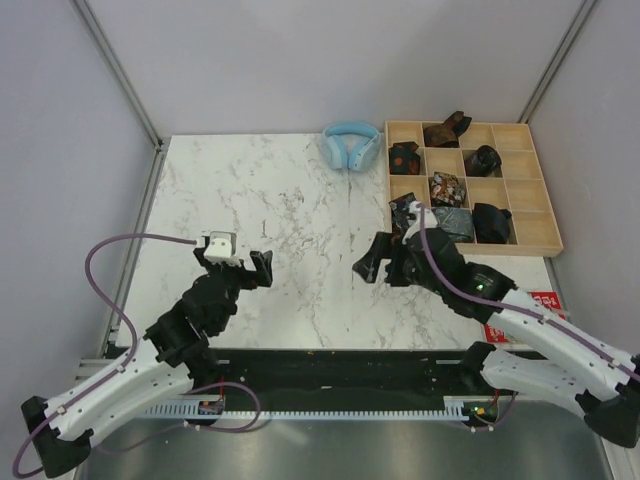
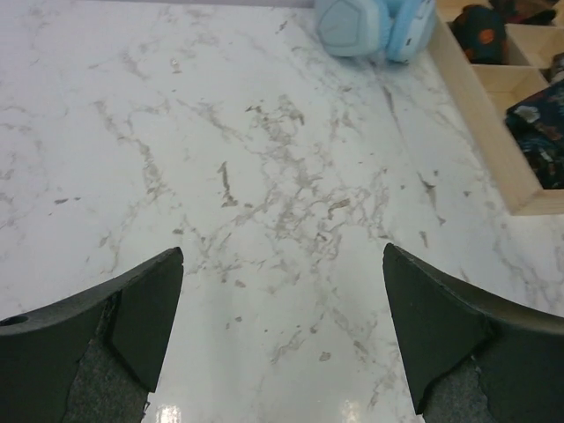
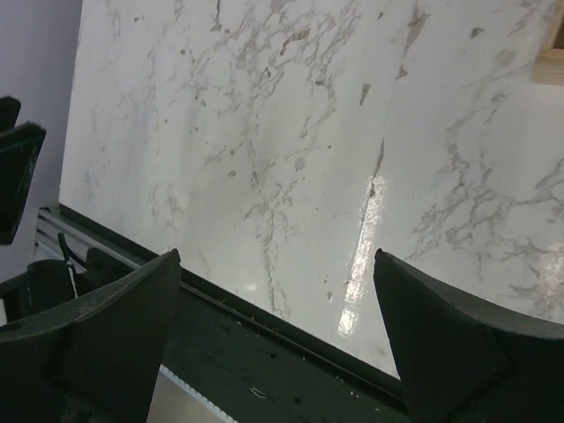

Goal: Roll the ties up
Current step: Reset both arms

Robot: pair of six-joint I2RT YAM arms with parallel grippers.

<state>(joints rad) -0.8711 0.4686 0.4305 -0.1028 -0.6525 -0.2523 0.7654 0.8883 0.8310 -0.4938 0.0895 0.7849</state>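
Observation:
Several rolled ties sit in the wooden tray [image 1: 540, 235] at the back right: dark patterned ones [image 1: 447, 187] [image 1: 404, 157] [image 1: 446, 128] and black ones [image 1: 492, 222] [image 1: 485, 158]. One dark patterned tie [image 1: 408, 210] lies at the tray's near-left corner, partly hidden by the right arm. No tie lies on the open marble. My left gripper [image 1: 258, 272] [image 2: 282, 335] is open and empty over the marble, left of centre. My right gripper [image 1: 378, 262] [image 3: 278, 326] is open and empty, just in front of the tray's near-left corner.
Light blue headphones [image 1: 350, 145] [image 2: 374, 26] lie at the back, left of the tray [image 2: 480, 106]. The right wrist view shows the table's near edge and black rail [image 3: 264, 352], with the left arm's finger [image 3: 18, 167] at far left.

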